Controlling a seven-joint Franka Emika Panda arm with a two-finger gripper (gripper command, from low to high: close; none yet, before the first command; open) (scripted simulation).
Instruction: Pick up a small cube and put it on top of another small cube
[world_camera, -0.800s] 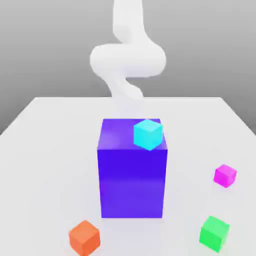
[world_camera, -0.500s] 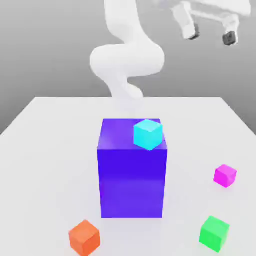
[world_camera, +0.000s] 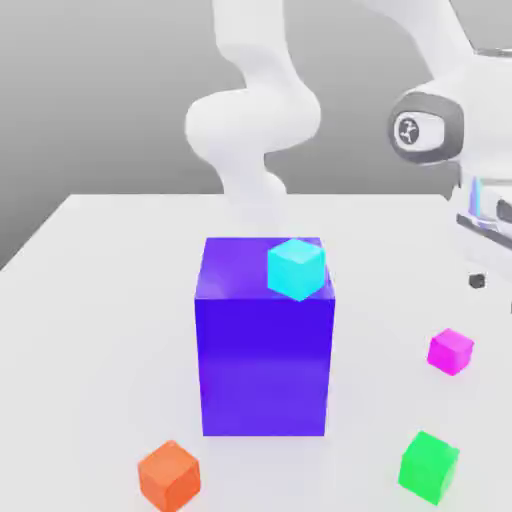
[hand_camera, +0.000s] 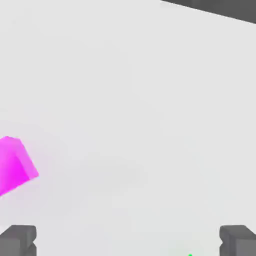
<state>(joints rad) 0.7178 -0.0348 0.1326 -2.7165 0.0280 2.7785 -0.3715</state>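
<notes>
- Right now my claw (hand_camera: 127, 242) hangs spread wide over the table (world_camera: 100, 300), gripping nothing; in the hand view its two fingertips (hand_camera: 19, 240) show as dark grey, blunt, squared pads with bare white surface between them.
- My arm (world_camera: 250, 110) is smooth, glossy white, built of rounded tubular segments that curl like an S behind the big block, and a round grey-ringed joint cap (world_camera: 425, 130) sits on the wrist at the exterior view's right.
- Below that wrist, one small dark fingertip pokes out near the edge of the exterior view, above the pink cube and apart from it.
- That small cube (world_camera: 451, 351) is bright magenta-pink, sharp-edged and flat-faced, with an even matte colour; it rests on the table at the exterior view's right, well apart from the big block.
- From my hand camera the same small cube (hand_camera: 15, 165) appears turned at an angle, one face brighter than the other, off to the side of my fingertips and touching neither.
- At the table's middle stands a tall blue-violet block (world_camera: 265, 340), slightly glossy, with a small cyan cube (world_camera: 296, 268) resting on its top near one corner.
- Nearer the camera lie a small orange cube (world_camera: 169, 475) and a small green cube (world_camera: 429, 466), both plain and untextured.
- Underneath everything, the table is a flat, featureless matte white slab.
</notes>
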